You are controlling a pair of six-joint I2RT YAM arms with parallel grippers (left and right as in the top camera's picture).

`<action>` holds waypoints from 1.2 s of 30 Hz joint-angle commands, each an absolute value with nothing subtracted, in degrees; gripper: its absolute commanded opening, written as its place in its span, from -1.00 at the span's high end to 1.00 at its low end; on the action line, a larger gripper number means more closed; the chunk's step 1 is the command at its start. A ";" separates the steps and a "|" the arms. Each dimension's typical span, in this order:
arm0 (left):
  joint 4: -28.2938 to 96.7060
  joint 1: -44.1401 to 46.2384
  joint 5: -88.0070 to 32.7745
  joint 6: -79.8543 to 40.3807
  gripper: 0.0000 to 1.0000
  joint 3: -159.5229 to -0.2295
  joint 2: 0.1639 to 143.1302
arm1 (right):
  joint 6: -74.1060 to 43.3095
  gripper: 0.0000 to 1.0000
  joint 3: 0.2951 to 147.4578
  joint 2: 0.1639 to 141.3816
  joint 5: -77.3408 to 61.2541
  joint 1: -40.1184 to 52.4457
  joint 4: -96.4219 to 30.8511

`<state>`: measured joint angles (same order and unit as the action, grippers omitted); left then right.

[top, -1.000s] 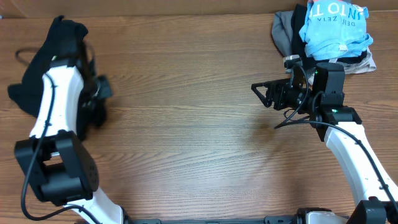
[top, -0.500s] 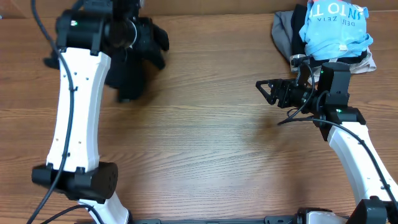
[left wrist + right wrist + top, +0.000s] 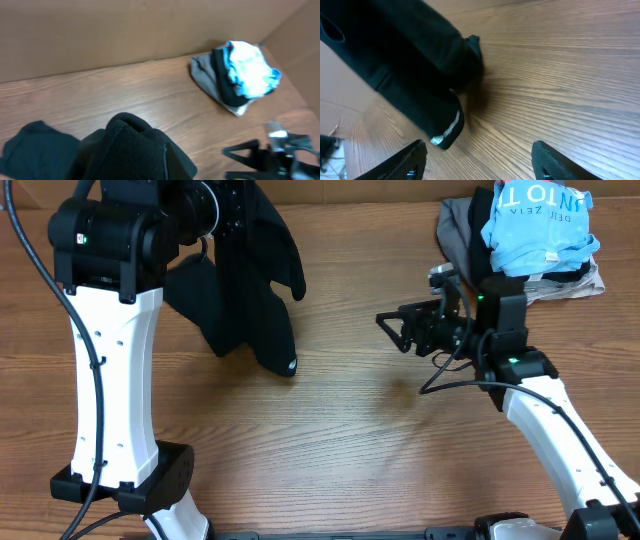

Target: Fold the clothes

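Hanging limp from left gripper (image 3: 215,220), soft black T-shirt (image 3: 250,300) clenched; right gripper (image 3: 395,330) spread, empty, over grained wood table (image 3: 330,450)

A pile of clothes (image 3: 520,235) sits at the upper right of the overhead view, against the table's far edge. On top is a light blue shirt (image 3: 535,222) with white lettering, bunched up. Under it, to the left, grey fabric (image 3: 455,230) spills out, and something dark shows between the two. A pale layer (image 3: 590,280) peeks out at the lower right of the pile. The wooden table (image 3: 350,440) runs under it all, and a brown wall (image 3: 125,30) stands behind in the left wrist view.
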<state>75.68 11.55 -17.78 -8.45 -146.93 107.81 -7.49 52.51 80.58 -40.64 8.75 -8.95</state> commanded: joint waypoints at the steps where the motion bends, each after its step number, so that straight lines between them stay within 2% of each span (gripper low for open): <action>1: 75.40 11.99 -24.80 -7.29 0.92 -148.75 106.76 | -7.55 -0.41 53.74 81.41 -38.24 11.88 -7.07; 10: 77.06 12.43 -29.10 -7.31 0.92 -148.75 103.90 | -9.47 -0.43 53.74 88.55 -29.98 22.61 6.33; 16: 81.12 12.47 -30.48 -7.29 0.92 -148.75 100.57 | -9.43 -0.70 53.74 91.35 -27.66 24.45 16.97; 27: 84.66 12.51 -33.34 -7.29 0.92 -148.73 97.58 | -9.39 -0.67 53.74 92.49 -29.54 27.86 25.89; 29: 85.21 12.58 -33.34 -7.29 0.92 -148.73 97.60 | -9.17 -0.57 53.74 92.71 -29.30 29.17 26.59; 30: 85.56 12.62 -33.28 -7.29 0.92 -148.73 97.60 | -9.19 -0.42 53.74 92.73 -28.88 29.67 26.72; 31: 85.91 12.73 -33.19 -7.27 0.92 -148.73 97.60 | -9.19 -0.13 53.74 92.71 -28.12 30.04 26.72; 33: 86.48 12.78 -32.45 -7.25 0.92 -148.73 97.60 | -9.26 0.67 53.74 92.71 -27.42 30.22 26.72; 34: 86.78 12.78 -31.94 -6.98 0.92 -148.73 97.60 | -9.32 0.85 53.74 92.71 -27.42 30.13 26.70; 36: 87.48 12.78 -30.50 -5.89 0.91 -148.73 97.58 | -11.29 0.92 53.76 92.36 -27.46 29.12 26.35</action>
<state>87.53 12.03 -31.20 -8.29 -147.37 98.41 -9.50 52.51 92.27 -28.69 30.35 26.24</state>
